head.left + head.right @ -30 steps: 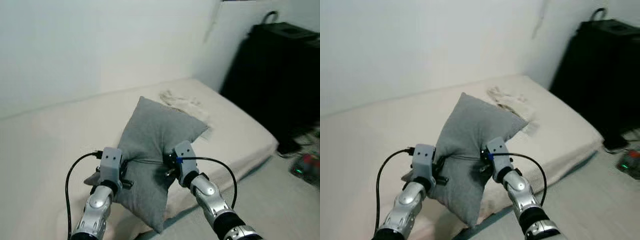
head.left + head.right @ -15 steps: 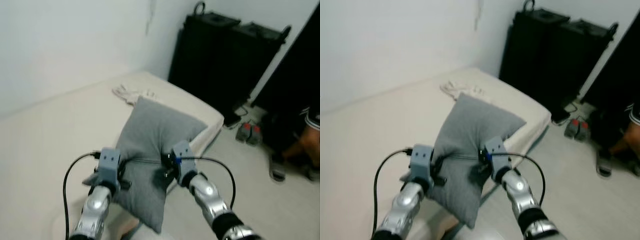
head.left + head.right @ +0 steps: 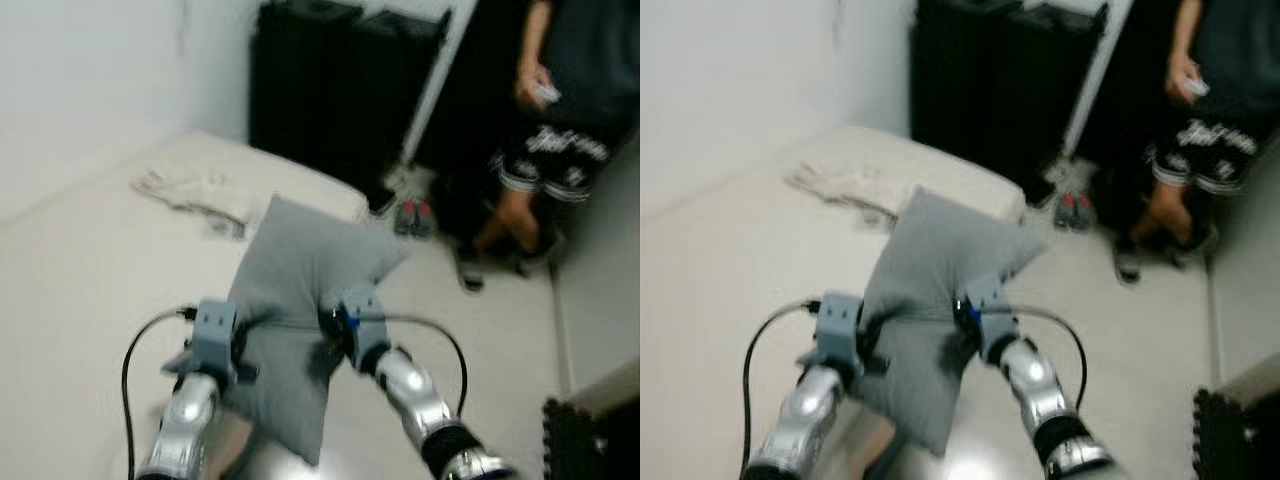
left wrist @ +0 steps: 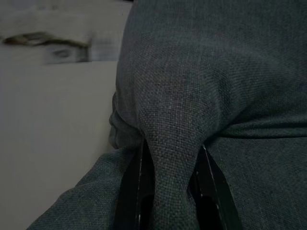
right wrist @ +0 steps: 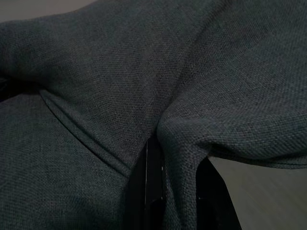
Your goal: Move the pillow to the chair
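I hold a grey pillow (image 3: 295, 300) up in front of me with both arms. My left gripper (image 3: 238, 350) is shut on a fold of its left side. My right gripper (image 3: 328, 345) is shut on a fold of its right side. In the left wrist view a ridge of the grey pillow (image 4: 168, 158) is pinched between the two black fingers (image 4: 129, 196). The right wrist view has the same pillow (image 5: 182, 143) squeezed between the fingers (image 5: 151, 187). The pillow hangs with one corner pointing up and one down, above the edge of the bed (image 3: 90, 280).
A crumpled white cloth (image 3: 195, 192) lies on the cream bed. A black cabinet (image 3: 340, 85) stands behind the bed's end. A person (image 3: 555, 110) in dark shorts stands at the right on the pale floor. A dark object (image 3: 585, 435) sits at the lower right corner.
The whole view has swung to the right: the bed and the black cabinet have slid left, and the person has come into view. Both grippers still hold the pillow the same way.
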### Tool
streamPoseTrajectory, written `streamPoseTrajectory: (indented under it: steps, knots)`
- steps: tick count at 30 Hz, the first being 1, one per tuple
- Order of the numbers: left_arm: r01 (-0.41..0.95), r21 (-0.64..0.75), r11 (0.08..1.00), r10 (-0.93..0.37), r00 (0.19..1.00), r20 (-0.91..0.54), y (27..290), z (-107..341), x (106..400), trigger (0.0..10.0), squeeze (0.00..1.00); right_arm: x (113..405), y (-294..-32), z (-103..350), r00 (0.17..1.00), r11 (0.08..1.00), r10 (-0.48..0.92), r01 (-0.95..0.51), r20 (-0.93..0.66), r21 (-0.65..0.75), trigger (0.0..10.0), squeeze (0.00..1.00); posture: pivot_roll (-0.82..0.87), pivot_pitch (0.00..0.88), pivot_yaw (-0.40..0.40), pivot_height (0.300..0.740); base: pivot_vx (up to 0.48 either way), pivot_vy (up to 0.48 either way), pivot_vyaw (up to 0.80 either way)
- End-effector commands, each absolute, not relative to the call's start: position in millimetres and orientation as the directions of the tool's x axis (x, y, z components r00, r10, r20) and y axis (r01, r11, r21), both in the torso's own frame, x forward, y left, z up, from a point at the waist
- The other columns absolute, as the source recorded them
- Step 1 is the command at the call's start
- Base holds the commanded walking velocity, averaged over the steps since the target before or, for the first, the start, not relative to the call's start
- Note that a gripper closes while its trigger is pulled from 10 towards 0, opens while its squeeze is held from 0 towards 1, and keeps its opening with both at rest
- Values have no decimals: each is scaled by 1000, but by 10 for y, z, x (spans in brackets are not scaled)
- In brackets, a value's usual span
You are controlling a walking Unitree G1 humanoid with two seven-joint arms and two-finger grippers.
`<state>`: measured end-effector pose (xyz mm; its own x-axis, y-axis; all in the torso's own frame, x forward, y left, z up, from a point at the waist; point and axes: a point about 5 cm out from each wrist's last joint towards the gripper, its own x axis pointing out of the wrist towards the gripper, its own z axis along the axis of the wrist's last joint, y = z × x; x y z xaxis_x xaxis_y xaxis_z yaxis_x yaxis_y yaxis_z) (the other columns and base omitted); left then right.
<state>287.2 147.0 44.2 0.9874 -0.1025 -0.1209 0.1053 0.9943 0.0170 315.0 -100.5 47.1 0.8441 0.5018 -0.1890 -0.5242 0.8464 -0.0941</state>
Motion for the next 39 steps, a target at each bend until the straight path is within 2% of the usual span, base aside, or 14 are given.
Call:
streamPoseTrajectory:
  steps: [1,39]
  knots:
    - [-49,14,999,49,998,-37,1734,611,2937,10000,0,3127,-1217,388,865,874,443,-476,-237,-103,10000,0,4,53,-105,740,0,0,-800]
    - [-34,52,998,38,997,-73,1748,579,2975,10000,0,3129,-1175,342,868,885,414,-454,-273,-101,10000,0,6,53,-84,740,0,0,-800]
